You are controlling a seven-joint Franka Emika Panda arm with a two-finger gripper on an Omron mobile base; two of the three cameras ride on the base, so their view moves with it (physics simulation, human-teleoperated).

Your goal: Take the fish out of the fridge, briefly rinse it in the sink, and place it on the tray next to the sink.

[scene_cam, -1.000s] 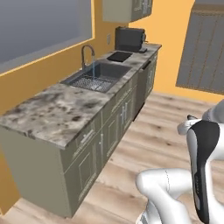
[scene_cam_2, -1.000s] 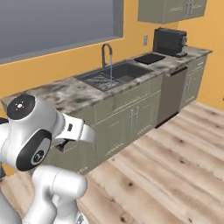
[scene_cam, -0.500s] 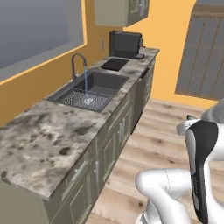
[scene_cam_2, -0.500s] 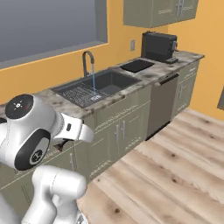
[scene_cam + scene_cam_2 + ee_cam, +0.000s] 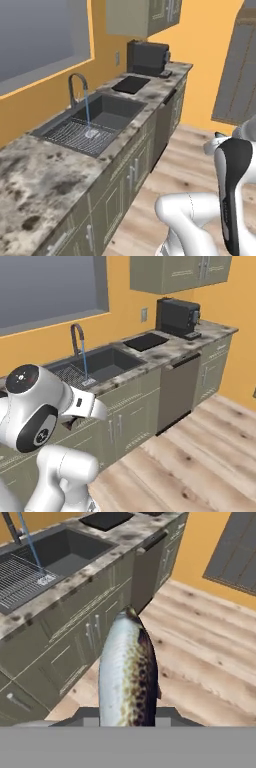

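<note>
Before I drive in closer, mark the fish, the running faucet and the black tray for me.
fish (image 5: 127, 672), hand view: middle of its speckled body.
faucet (image 5: 73, 85), left base view: upper part of the curved neck.
tray (image 5: 145, 341), right base view: centre of its flat black surface.

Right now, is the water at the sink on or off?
On: a thin blue stream runs from the faucet into the sink.
</note>
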